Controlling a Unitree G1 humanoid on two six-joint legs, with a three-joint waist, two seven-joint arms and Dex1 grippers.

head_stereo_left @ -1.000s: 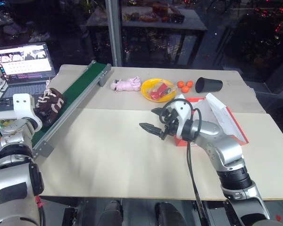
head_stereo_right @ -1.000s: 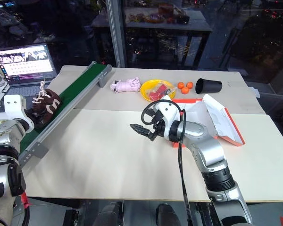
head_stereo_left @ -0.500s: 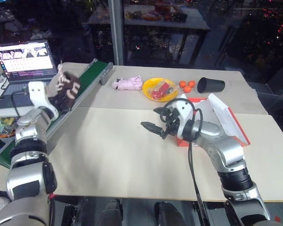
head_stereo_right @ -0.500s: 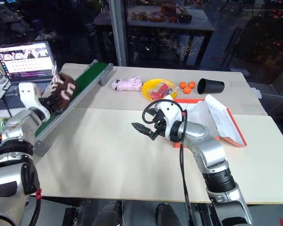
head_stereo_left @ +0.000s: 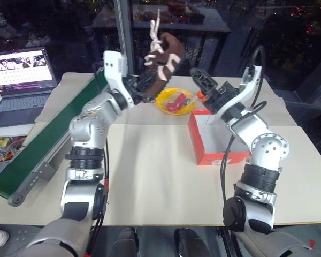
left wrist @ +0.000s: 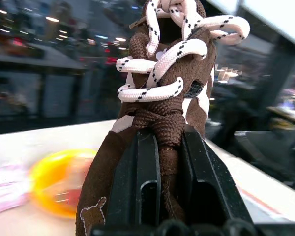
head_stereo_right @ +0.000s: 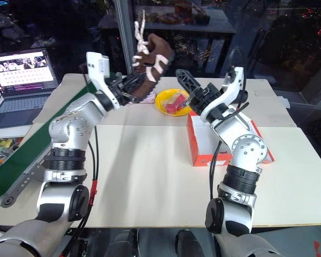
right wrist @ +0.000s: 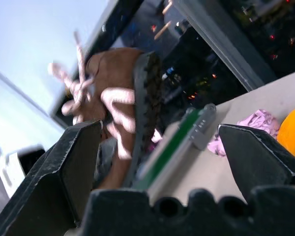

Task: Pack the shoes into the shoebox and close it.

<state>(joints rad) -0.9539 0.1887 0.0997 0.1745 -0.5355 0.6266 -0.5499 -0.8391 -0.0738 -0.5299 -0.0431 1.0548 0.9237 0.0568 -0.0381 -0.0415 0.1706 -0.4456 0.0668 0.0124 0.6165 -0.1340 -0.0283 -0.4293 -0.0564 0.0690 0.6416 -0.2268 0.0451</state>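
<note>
The left gripper (left wrist: 160,162) had its jaws clamped on a shoe (head_stereo_left: 163,59), raised above the worktop (head_stereo_left: 144,176) at the shoebox's (head_stereo_left: 214,140) ten o'clock. The right gripper (head_stereo_left: 203,85) waited, jaws apart. Packing and lid closure remained outstanding.

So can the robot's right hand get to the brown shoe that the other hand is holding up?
Probably yes. The right hand is open, raised beside the dark brown lace-up shoe, with only air between them. The left hand grips the shoe's other end.
</note>
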